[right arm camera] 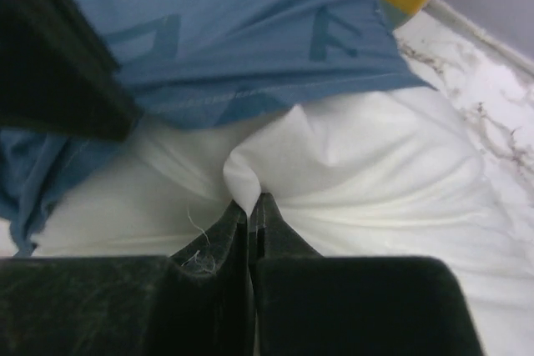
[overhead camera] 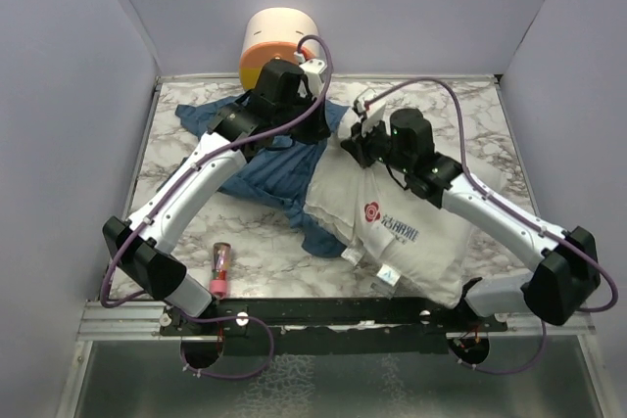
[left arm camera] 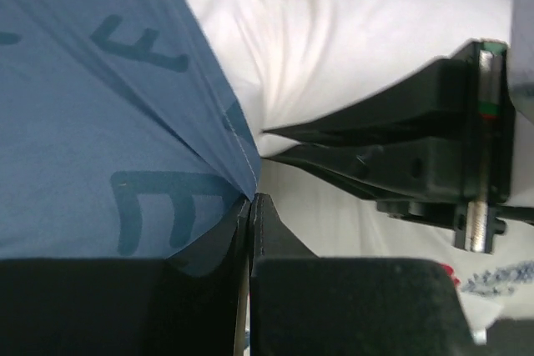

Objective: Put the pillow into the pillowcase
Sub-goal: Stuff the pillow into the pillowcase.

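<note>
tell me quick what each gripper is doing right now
Left gripper: closed, pinching the edge of the pillowcase.
Right gripper: closed, pinching a fold of the pillow.

The blue cloth pillowcase (left arm camera: 100, 122) is printed with large block capitals in a darker blue. The left wrist view shows an F (left arm camera: 146, 46) and an E (left arm camera: 158, 214), both lying askew, and the right wrist view shows parts of two more letters that folds make unreadable. Towards its near end, the plump white rectangular pillow (overhead camera: 431, 242) has a round red emblem (overhead camera: 374, 211) beside a row of dark blue-grey characters (overhead camera: 403, 233), and a small white tag (overhead camera: 388, 272) with a blue mark, all too small to read.
</note>
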Robot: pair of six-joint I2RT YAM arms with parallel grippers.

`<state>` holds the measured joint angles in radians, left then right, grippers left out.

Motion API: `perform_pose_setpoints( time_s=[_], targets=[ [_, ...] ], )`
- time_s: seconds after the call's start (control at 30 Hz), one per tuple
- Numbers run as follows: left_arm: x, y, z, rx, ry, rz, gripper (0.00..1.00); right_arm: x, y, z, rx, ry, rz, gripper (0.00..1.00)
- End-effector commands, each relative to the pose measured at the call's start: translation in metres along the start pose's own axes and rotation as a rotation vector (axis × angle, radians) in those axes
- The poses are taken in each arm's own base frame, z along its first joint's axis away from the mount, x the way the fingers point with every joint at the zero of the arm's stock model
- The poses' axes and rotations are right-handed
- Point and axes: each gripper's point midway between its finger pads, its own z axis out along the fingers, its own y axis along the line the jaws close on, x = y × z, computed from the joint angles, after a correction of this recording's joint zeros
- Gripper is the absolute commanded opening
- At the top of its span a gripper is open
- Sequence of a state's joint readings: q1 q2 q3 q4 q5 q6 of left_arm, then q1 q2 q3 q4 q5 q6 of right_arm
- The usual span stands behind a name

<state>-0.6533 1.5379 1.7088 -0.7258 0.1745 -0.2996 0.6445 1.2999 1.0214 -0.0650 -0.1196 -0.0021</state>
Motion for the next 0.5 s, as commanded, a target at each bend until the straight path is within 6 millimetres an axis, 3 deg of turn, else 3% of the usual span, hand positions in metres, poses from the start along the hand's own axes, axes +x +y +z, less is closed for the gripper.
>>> perform_pose_setpoints(
  time_s=[0.0,0.1,0.17,0.2,0.3,0.4,0.47],
  targets=[
    [-0.038,-0.078,-0.052,0.348,-0.14,-0.045,0.0,-0.087,-0.044,0.017,0.13,-0.17,-0.147,0.01],
    [-0.035,-0.081,-0.062,0.403,-0.182,-0.099,0.0,-0.127,-0.032,0.018,0.046,-0.285,-0.196,0.01],
    [-0.014,-0.067,-0.056,0.402,-0.183,-0.166,0.0,-0.116,-0.014,0.023,-0.057,-0.287,-0.175,0.01],
    [0.0,-0.054,-0.05,0.389,-0.18,-0.209,0.0,-0.102,-0.004,0.025,-0.108,-0.269,-0.152,0.01],
    [0.048,-0.007,-0.03,0.307,-0.169,-0.318,0.0,-0.028,0.028,0.022,-0.251,-0.162,-0.037,0.01],
    [0.094,0.03,-0.017,0.227,-0.134,-0.39,0.0,0.041,0.055,0.002,-0.322,-0.058,0.045,0.01],
    [0.113,0.04,-0.015,0.213,-0.112,-0.416,0.0,0.069,0.067,-0.016,-0.37,0.003,0.069,0.03]
  ],
)
